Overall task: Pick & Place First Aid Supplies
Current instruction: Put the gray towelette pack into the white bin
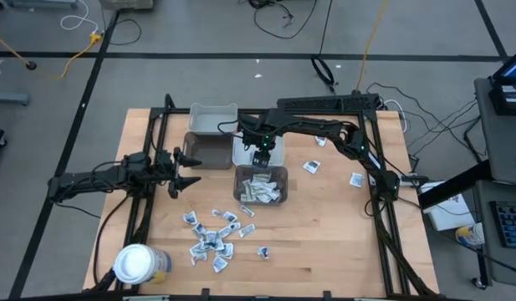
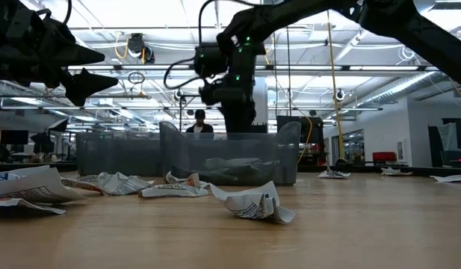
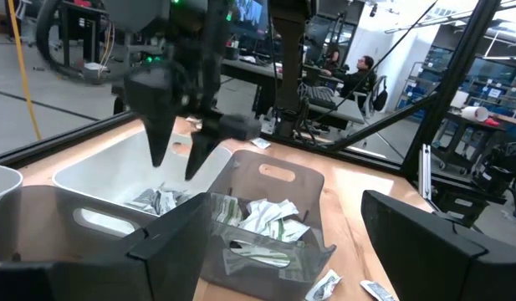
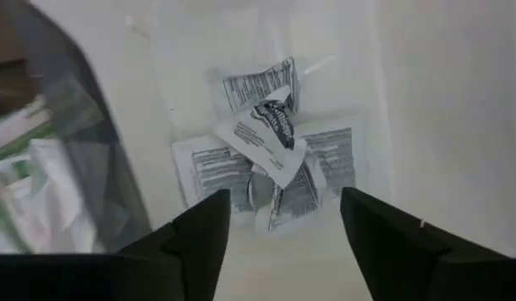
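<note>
Over the white bin (image 1: 241, 153) toward the table's far edge, the right gripper (image 4: 283, 221) hangs wide above loose packets (image 4: 270, 155), which rising fingers could snag.

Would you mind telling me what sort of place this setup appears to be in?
Probably a robotics lab or workshop. A wooden table stands on a taped concrete floor with loose cables; behind it are open ceiling lights, workbenches, and a seated person.

Four bins (image 1: 260, 185), one jar (image 1: 134, 263)
</note>
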Controlling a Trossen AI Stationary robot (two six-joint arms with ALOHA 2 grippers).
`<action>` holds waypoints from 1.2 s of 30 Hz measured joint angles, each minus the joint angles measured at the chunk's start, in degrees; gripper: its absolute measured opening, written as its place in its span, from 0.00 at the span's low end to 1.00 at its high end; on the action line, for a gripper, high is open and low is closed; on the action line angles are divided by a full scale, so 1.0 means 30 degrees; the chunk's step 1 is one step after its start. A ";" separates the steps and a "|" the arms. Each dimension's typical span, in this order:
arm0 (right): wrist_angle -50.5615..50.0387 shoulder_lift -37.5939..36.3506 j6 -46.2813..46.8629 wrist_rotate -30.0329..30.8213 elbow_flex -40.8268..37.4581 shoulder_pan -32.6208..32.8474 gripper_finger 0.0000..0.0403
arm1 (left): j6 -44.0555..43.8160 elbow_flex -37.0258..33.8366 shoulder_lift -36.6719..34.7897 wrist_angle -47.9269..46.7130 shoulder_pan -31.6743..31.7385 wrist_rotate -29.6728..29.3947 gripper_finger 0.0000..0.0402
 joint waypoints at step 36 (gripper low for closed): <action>0.2633 -1.3596 -0.2523 0.0043 -1.6441 -0.1950 0.56 | 0.0000 -0.0006 0.0006 0.0000 0.0006 0.0000 0.77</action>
